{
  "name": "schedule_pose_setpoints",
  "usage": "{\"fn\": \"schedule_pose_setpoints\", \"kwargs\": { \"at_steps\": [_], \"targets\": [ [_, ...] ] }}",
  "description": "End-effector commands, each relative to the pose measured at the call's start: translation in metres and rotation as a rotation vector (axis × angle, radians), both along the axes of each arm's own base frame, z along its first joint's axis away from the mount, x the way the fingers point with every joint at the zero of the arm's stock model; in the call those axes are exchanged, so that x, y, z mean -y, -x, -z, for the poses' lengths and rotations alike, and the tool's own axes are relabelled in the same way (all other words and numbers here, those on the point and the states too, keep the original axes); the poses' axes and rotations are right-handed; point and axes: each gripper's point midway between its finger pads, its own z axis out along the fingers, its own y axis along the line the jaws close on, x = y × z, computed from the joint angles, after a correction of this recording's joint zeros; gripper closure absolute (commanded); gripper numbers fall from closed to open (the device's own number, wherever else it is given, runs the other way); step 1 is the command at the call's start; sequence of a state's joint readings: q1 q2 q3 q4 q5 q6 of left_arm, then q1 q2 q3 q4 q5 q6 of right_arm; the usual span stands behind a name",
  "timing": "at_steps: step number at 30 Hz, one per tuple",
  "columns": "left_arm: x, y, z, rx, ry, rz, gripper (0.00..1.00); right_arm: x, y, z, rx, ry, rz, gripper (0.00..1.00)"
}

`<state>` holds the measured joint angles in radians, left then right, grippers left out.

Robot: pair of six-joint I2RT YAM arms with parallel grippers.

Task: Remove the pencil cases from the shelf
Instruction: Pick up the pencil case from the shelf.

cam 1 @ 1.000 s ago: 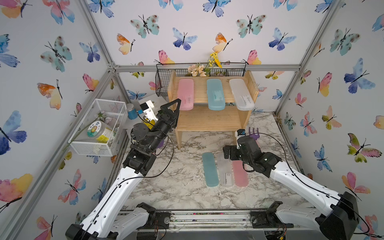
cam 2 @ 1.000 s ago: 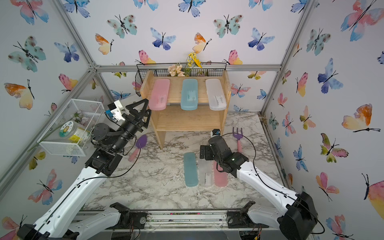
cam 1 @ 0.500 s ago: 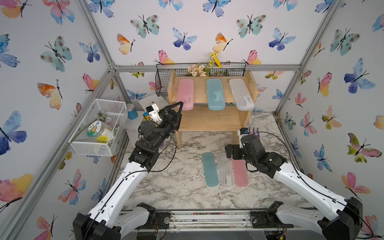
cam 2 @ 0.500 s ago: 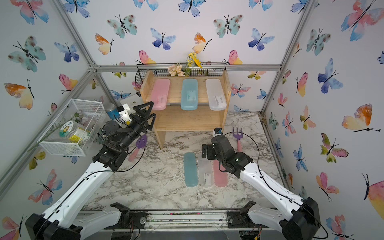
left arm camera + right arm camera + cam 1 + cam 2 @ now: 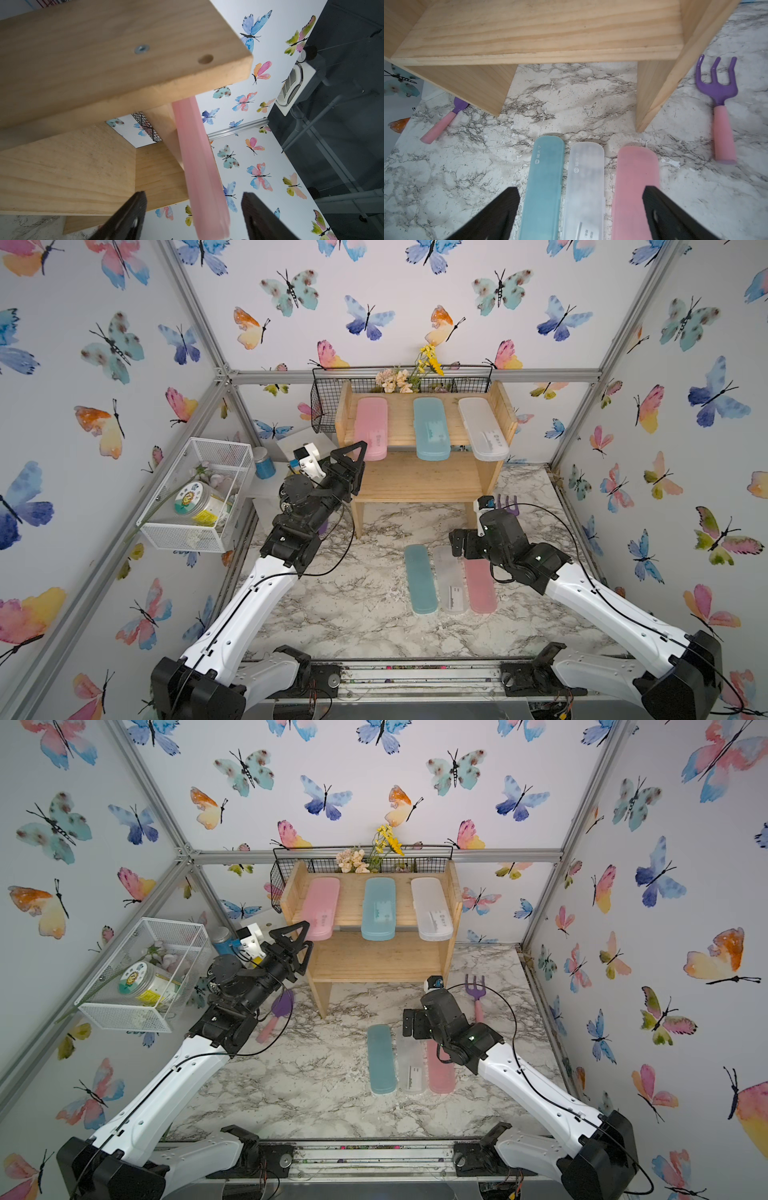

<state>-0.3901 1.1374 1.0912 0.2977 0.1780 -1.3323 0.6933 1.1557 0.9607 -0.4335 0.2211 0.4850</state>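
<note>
The pine shelf (image 5: pixel 415 479) holds three pencil cases on its upper tier: pink (image 5: pixel 371 427), teal (image 5: pixel 432 427) and frosted clear (image 5: pixel 482 427), their front ends overhanging. My left gripper (image 5: pixel 359 460) is at the pink case's front end. In the left wrist view that pink end (image 5: pixel 199 166) lies between the open fingers (image 5: pixel 133 214), with a gap on each side. Teal (image 5: pixel 420 578), clear (image 5: pixel 449 580) and pink (image 5: pixel 481 587) cases lie side by side on the marble table. My right gripper (image 5: pixel 581 207) hangs open well above their far ends, holding nothing.
A black wire basket (image 5: pixel 328 406) with flowers hangs behind the shelf. A white mesh basket (image 5: pixel 195 493) with a jar is fixed to the left wall. A purple fork (image 5: pixel 509 504) lies right of the shelf and a purple trowel (image 5: pixel 276 1011) by its left leg.
My left gripper has moved forward and right to the pink case's overhanging end, and its jaws have narrowed. The right arm has barely shifted.
</note>
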Motion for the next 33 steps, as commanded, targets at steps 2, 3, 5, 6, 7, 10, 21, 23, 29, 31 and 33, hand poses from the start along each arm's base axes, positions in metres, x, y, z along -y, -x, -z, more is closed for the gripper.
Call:
{"fn": "schedule_pose_setpoints", "kwargs": {
  "at_steps": [2,3,5,6,7,10,21,23,29,31,33],
  "targets": [
    [0.0,0.001,-0.012,0.039,0.0,0.011,0.28,-0.004,-0.001,0.002,-0.014,-0.001,-0.017,0.01],
    [0.0,0.001,-0.011,0.04,0.002,0.007,0.28,-0.004,-0.001,0.005,-0.02,-0.002,-0.019,0.01],
    [-0.002,0.0,-0.009,0.042,0.011,0.001,0.29,-0.005,0.0,0.007,-0.024,-0.008,-0.021,0.01],
    [-0.002,-0.001,-0.009,0.042,0.011,-0.002,0.31,-0.006,0.0,0.008,-0.026,-0.009,-0.022,0.01],
    [-0.002,-0.001,-0.009,0.042,0.012,-0.003,0.33,-0.006,0.0,0.008,-0.026,-0.01,-0.023,0.01],
    [-0.002,-0.003,-0.009,0.041,0.011,-0.007,0.48,-0.006,-0.001,0.008,-0.026,-0.007,-0.023,0.01],
    [0.0,0.002,-0.003,0.053,-0.019,0.008,0.92,-0.004,0.001,0.013,-0.023,0.002,-0.026,0.01],
    [0.0,0.01,-0.002,0.099,-0.076,0.013,0.96,-0.005,0.002,0.005,-0.004,-0.006,-0.041,0.01],
    [-0.009,0.051,0.034,0.22,-0.302,-0.053,1.0,-0.008,0.011,-0.063,0.158,-0.123,-0.099,0.01],
    [-0.006,0.077,0.045,0.355,-0.39,-0.067,1.0,-0.011,0.018,-0.094,0.216,-0.178,-0.142,0.01],
    [-0.009,0.105,0.06,0.451,-0.446,-0.104,1.0,-0.018,0.028,-0.125,0.274,-0.24,-0.19,0.01]
  ]
}}
